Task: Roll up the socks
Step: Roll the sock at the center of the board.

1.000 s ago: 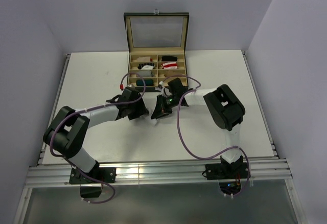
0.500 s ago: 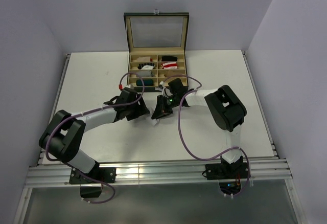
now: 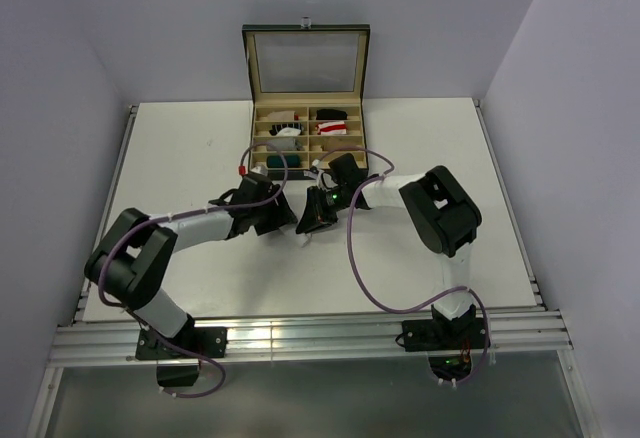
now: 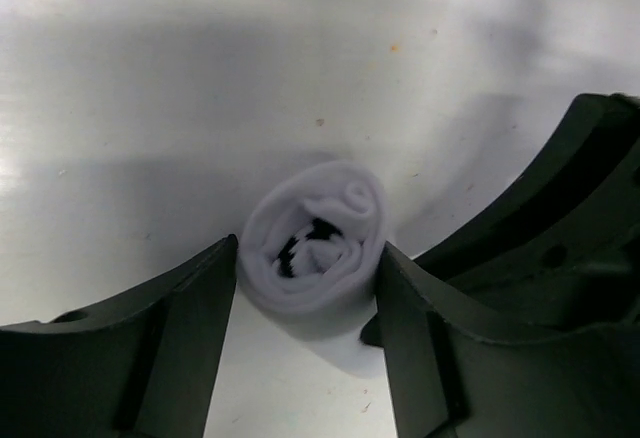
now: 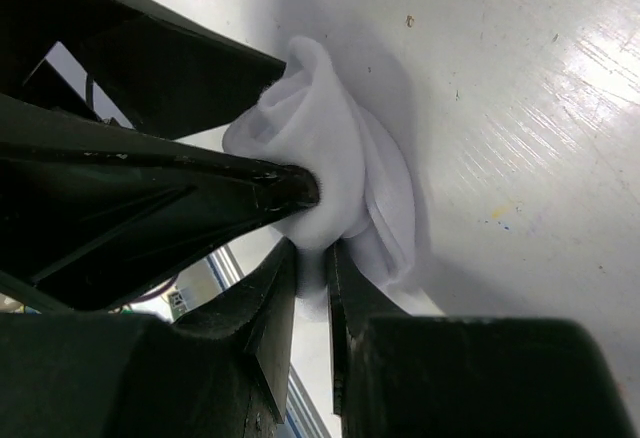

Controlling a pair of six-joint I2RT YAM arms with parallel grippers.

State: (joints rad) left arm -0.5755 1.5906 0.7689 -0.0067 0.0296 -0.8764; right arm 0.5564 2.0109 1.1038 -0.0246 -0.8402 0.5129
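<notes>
One white sock [image 4: 315, 243], wound into a tight roll, lies on the worktop [image 3: 180, 158] near its middle, at 6 o'clock from the open compartment box [image 3: 305, 138]. The left pincer [image 4: 305, 258] grasps it, with one finger pressed against the roll at 9 o'clock and the other at 3 o'clock in the left wrist view. The right pincer [image 5: 312, 253], nearly clenched, nips a fold of the same sock from the opposite side, its tips just beside the left pincer's.
</notes>
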